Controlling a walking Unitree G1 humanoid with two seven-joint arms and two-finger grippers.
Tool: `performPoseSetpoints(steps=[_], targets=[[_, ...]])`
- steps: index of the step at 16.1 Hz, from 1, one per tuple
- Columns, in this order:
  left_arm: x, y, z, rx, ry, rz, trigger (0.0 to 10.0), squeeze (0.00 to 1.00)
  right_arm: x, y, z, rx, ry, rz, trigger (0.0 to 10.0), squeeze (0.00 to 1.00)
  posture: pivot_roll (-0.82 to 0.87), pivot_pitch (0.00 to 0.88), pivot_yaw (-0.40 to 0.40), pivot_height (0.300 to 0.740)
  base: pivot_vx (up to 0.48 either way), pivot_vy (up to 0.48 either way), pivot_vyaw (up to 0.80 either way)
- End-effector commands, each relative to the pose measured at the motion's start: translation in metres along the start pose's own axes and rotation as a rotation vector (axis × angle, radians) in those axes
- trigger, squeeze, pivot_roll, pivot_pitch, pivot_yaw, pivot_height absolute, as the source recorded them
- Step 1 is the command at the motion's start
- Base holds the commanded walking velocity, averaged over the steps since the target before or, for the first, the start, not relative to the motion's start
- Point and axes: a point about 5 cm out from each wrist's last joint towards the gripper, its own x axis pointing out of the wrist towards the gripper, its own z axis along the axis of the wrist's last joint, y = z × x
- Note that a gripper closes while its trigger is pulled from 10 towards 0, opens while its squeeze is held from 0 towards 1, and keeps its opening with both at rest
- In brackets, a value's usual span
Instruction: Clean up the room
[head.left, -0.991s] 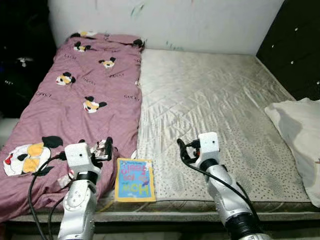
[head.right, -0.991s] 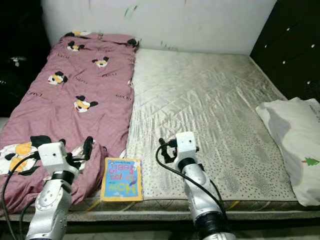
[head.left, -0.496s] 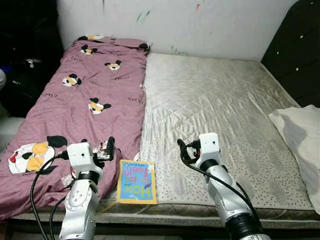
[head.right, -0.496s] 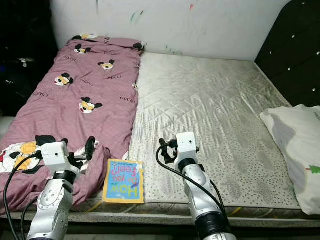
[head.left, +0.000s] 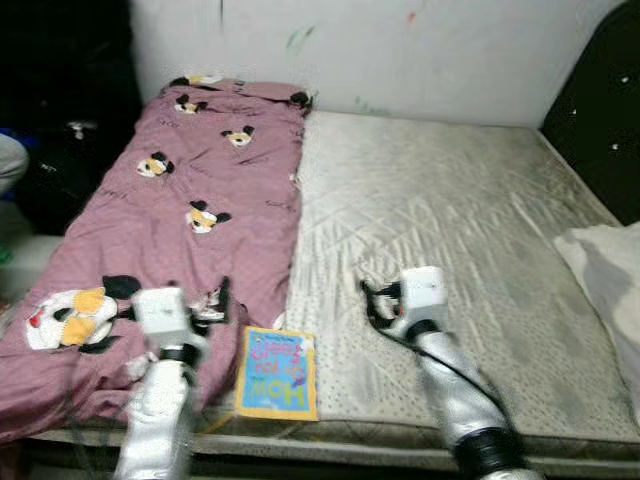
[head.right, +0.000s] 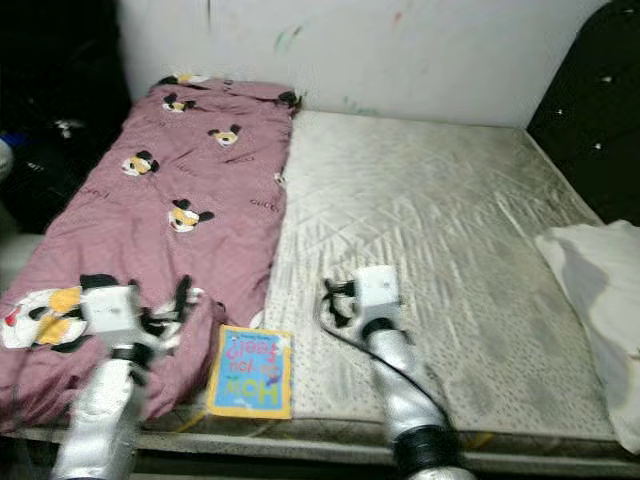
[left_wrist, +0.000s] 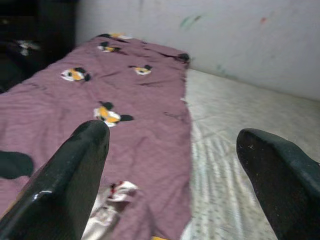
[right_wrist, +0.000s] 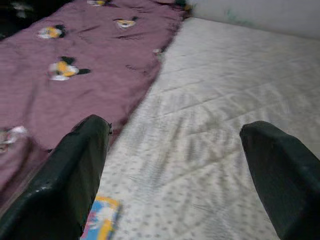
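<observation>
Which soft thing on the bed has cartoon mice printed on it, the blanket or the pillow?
The purple blanket along the bed's left side; the pillow at the right edge is white with a green tree print.

We count one bare mattress (head.left: 450, 230) and one purple quilt (head.left: 190, 230) spread over its left side. On that quilt we make out seven cartoon mouse prints, the largest (head.left: 65, 318) nearest us; some are blurred, so the count may be off. We see one children's book (head.left: 277, 372) at the near edge, one white pillow (head.left: 610, 275) on the right, and two grippers, the left gripper (left_wrist: 175, 165) and the right gripper (right_wrist: 175, 165).
</observation>
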Motion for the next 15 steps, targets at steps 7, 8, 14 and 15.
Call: performPoseSetpoints(steps=[7, 8, 14, 15], targets=[[0.002, -0.005, -0.002, -0.020, 0.011, 0.001, 10.0, 0.00, -0.002, -0.012, 0.001, -0.005, 0.001, -0.031, 10.0, 0.00, -0.01, 0.000, -0.072, 0.740, 0.044, 0.000, 0.00], [0.002, -0.005, -0.002, -0.025, 0.009, -0.001, 10.0, 0.00, -0.001, -0.012, 0.002, -0.004, 0.001, -0.031, 10.0, 0.00, -0.01, 0.000, -0.071, 0.740, 0.000, 0.000, 0.00], [0.001, 0.004, 0.001, -0.033, -0.001, 0.059, 10.0, 0.00, -0.007, -0.025, 0.014, 0.001, -0.069, -0.132, 10.0, 0.00, 0.00, 0.000, -0.072, 0.740, 0.000, 0.000, 0.00], [-0.001, 0.009, 0.004, 0.001, -0.018, 0.083, 10.0, 0.00, -0.011, -0.034, 0.020, -0.015, -0.111, -0.201, 10.0, 0.00, 0.00, 0.000, -0.072, 0.740, 0.000, 0.000, 0.00]])
